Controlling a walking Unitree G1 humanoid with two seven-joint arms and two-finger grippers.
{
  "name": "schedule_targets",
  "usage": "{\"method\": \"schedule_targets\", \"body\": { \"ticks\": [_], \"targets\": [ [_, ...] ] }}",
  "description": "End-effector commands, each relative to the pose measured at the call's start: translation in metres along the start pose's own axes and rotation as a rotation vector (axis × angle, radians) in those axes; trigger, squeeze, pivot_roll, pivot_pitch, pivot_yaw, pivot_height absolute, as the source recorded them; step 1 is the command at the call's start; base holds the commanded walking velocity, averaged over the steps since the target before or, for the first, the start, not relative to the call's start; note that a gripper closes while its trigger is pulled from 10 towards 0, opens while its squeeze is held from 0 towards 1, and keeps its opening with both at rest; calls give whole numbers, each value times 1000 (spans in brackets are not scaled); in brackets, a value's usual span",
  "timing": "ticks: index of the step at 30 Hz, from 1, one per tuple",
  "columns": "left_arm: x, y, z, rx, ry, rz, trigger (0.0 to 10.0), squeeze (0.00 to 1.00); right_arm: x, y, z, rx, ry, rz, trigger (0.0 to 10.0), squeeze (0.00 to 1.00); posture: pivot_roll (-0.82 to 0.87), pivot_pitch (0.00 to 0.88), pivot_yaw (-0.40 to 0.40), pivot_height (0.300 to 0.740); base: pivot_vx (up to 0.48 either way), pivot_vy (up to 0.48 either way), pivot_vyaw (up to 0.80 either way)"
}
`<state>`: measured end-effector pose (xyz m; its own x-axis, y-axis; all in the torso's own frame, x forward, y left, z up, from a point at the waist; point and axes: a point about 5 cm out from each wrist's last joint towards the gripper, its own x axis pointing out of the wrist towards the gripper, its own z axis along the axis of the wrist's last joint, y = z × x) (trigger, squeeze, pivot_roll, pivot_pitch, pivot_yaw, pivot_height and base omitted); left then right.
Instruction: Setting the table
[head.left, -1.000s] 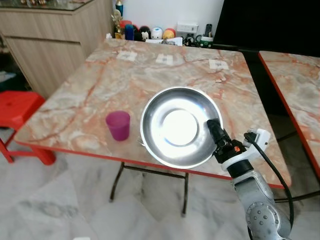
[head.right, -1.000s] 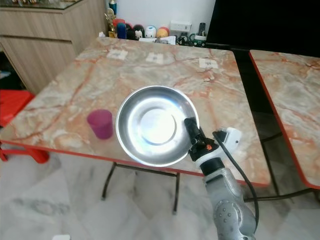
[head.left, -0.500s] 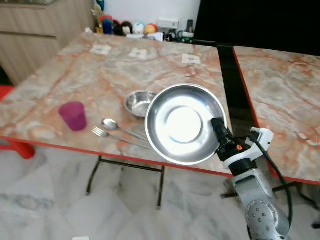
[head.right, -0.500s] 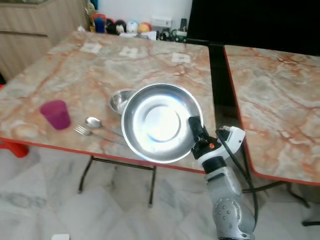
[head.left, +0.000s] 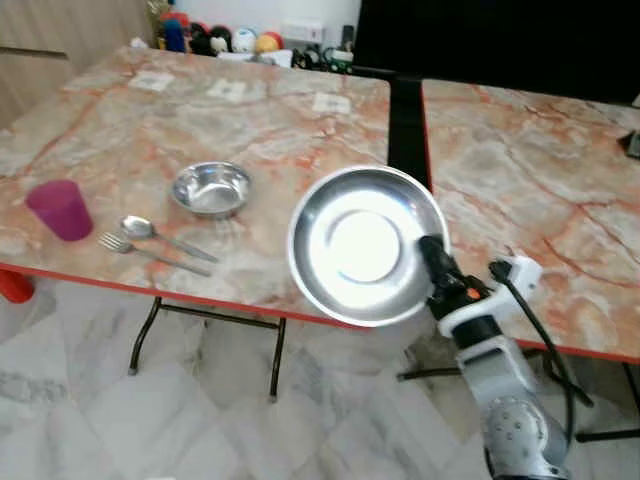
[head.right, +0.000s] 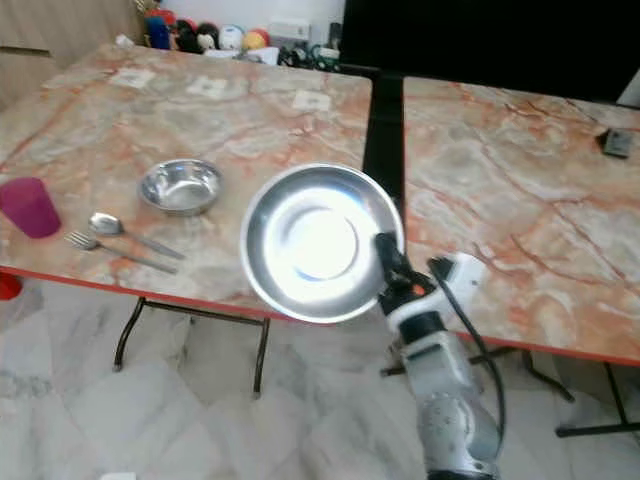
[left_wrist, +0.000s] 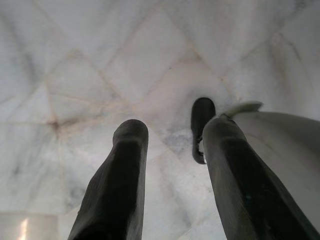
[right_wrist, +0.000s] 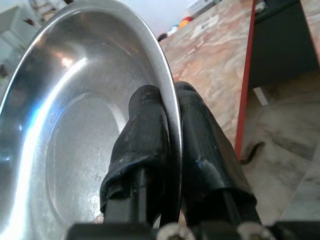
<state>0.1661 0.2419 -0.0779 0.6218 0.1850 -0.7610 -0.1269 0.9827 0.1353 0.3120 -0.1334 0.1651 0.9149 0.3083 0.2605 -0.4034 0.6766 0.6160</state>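
Observation:
My right gripper (head.left: 433, 255) is shut on the rim of a large steel plate (head.left: 365, 243), held tilted toward me above the near edge of the marble table (head.left: 270, 130). The right wrist view has both black fingers (right_wrist: 150, 130) pinching the plate's rim (right_wrist: 160, 55). On the table to the left lie a small steel bowl (head.left: 211, 188), a spoon (head.left: 150, 232), a fork (head.left: 140, 250) and a purple cup (head.left: 61, 209). The left gripper (left_wrist: 170, 165) hangs open over the floor, nothing between its fingers.
A second marble table (head.left: 530, 160) stands to the right, across a dark gap (head.left: 405, 110). Toys and small items (head.left: 215, 40) line the far table edge. A dark object (head.right: 616, 142) lies on the right table. White marble floor (head.left: 120, 420) lies below.
The camera has moved sideways to the right, so the table and its things slid left in view. The bowl, spoon and fork came into sight. The plate stays gripped in the right gripper.

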Motion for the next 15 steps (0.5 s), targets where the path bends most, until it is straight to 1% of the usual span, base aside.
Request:
{"method": "schedule_targets", "body": {
  "ticks": [1, 15],
  "targets": [
    [-2, -5, -11, -5, 40, -13, 10000, 0, -4, -6, 6, -17, -20, -22, 10000, 0, 68, 184, -31, 740, 0, -382, 0],
    [-2, -5, -11, 1, 39, -17, 10000, 0, -2, -11, 10, -20, -42, -49, 10000, 0, 64, 184, -29, 740, 0, -382, 0]
  ]
}}
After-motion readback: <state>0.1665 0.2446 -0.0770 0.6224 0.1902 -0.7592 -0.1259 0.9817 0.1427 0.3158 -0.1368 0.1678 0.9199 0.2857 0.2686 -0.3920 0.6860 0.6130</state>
